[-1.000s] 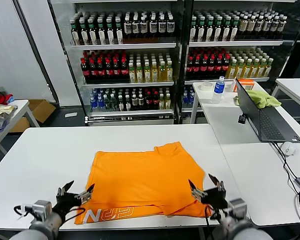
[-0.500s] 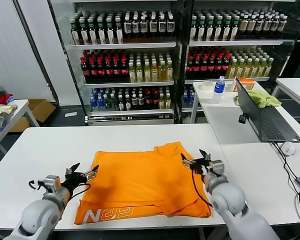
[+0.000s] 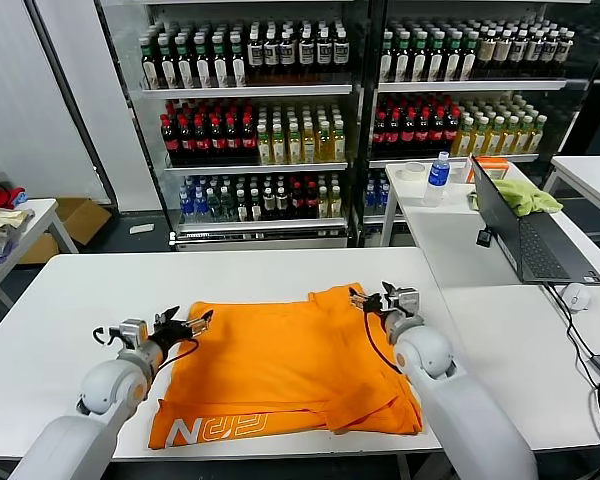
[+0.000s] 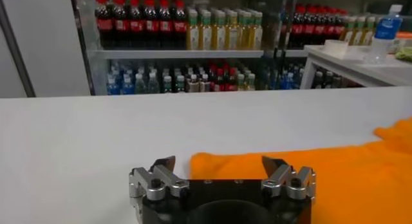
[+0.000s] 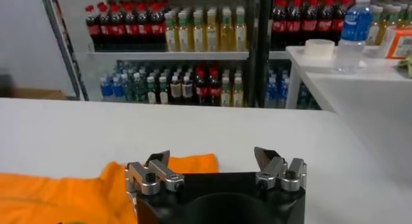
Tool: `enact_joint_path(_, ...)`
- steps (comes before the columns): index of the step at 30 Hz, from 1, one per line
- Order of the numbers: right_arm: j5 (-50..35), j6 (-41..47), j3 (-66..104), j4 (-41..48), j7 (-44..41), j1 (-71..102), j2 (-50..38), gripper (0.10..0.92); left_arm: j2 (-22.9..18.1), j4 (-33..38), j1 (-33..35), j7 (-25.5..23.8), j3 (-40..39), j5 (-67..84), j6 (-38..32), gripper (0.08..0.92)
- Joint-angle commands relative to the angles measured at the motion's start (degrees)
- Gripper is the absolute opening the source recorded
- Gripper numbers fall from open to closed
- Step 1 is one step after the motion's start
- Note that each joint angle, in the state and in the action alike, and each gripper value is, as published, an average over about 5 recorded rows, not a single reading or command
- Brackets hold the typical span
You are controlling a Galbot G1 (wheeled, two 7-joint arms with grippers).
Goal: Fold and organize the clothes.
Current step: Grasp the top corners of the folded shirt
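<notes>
A soft orange T-shirt with white block lettering lies flat on the smooth white table. The left gripper and right gripper hover at its far corners, fingers spread wide, holding nothing.

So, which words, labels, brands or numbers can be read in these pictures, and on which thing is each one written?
White block lettering on the near hem of the orange T-shirt: seen upside down and partly folded, so it cannot be read with certainty.
Labels on the shelf bottles: too small to read.
Label on the water bottle: too small to read.
Orange box behind the laptop: print unreadable.
</notes>
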State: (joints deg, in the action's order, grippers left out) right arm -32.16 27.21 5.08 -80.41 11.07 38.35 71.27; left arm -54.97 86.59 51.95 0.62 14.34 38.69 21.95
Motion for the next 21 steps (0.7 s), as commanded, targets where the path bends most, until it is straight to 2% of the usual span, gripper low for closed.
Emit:
enact_joint_path(1, 0.3, -1.6, -1.1, 9.9, -0.3, -4.3, 3.5, 0.823, -0.1, -10.7, -8.2, -1.2, -4.8, -0.6, -0.8, 0.823)
enact_joint_path(18, 1.6, -2.4, -1.8, 13.1, -0.7, -5.6, 5.3, 0.822, -0.9, -12.5, -8.6, -1.2, -5.3, -1.6, -1.6, 0.823)
enact_joint_path(21, 1.2, -2.3, -1.6, 13.4, -0.6, -5.7, 5.6, 0.796, -0.9, -12.4, -8.4, -1.5, -5.4, -1.7, -1.7, 0.823)
